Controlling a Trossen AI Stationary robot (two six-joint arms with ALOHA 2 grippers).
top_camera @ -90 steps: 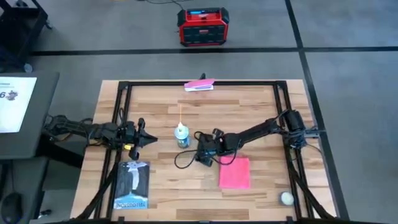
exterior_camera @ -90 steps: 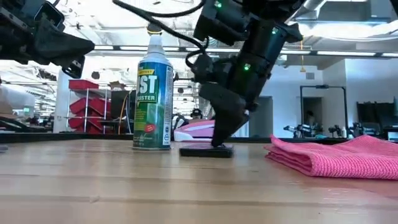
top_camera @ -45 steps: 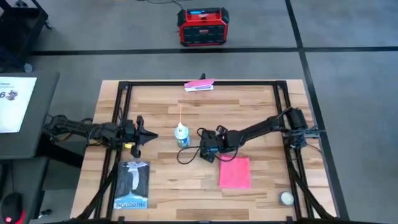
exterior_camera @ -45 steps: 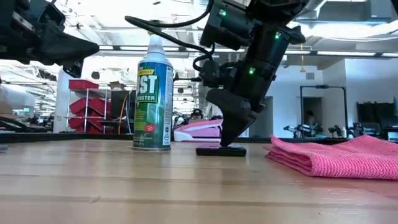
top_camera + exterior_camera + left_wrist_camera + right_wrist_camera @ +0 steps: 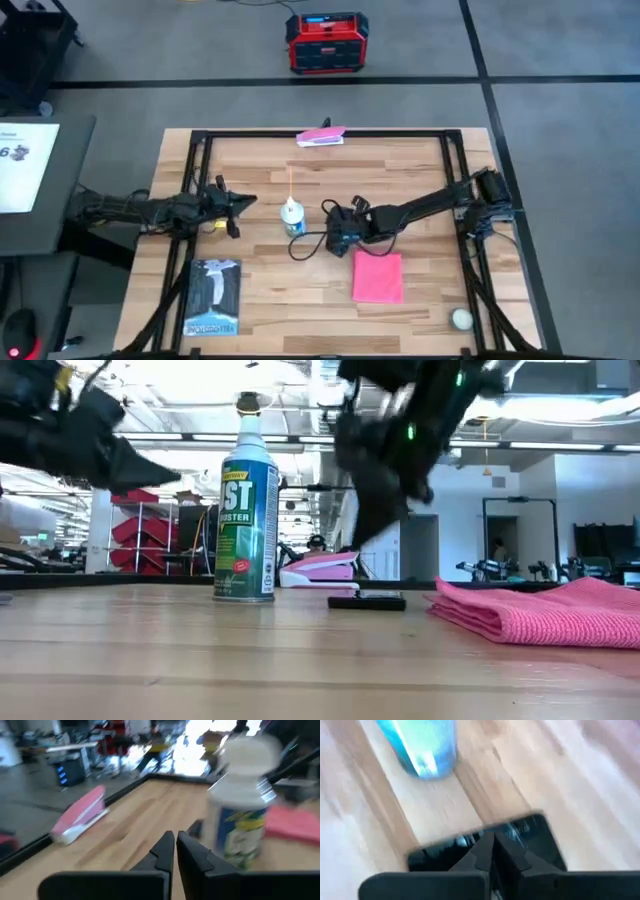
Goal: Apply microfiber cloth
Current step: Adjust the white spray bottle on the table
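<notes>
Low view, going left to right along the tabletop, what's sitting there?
Spray can → black phone → pink cloth.

Both arms shifted; phone freed
Right gripper (image 5: 375, 530) has lifted off the black phone (image 5: 366, 601); left gripper (image 5: 240, 202) has swung nearer the spray can (image 5: 291, 217).

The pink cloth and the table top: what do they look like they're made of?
The microfiber cloth looks like soft, matte, ribbed fabric; in the low view its folded edge sags in rounded layers. The table top appears to be light wood planks, with visible grain and seams, inside a black frame, probably metal.
</notes>
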